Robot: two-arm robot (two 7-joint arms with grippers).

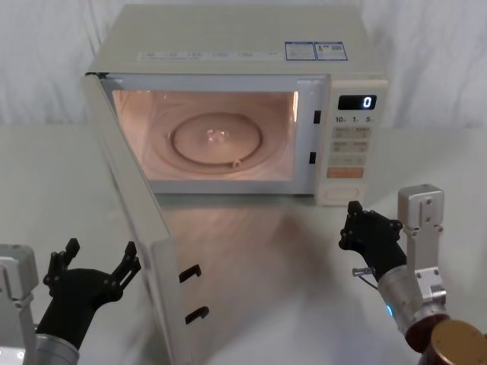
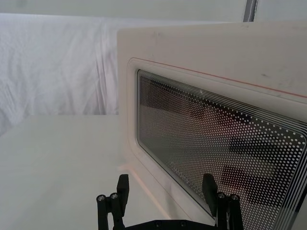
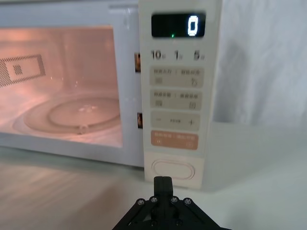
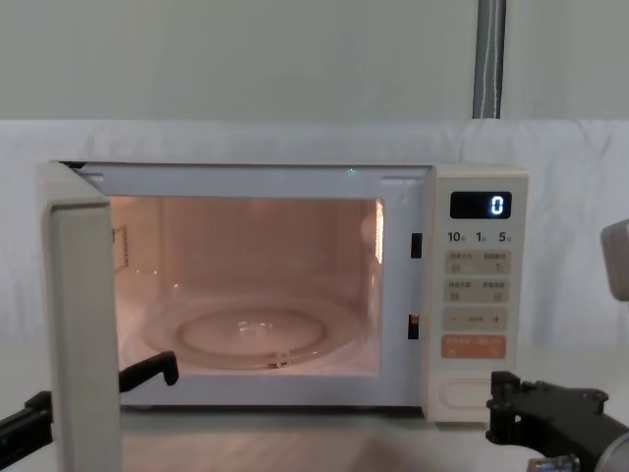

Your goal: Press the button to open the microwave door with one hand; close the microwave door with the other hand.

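White table, white draped backdrop, microwave door swung open, left gripper spread beside it, right gripper closed before the button.

My black matt plastic left gripper faces the cream, smooth plastic microwave door, its dark glass window glossy under a fine dotted mesh. My black matt right gripper sits before the wide cream pill-shaped plastic button, smooth and faintly shiny. White creased cloth backdrop looks matt.
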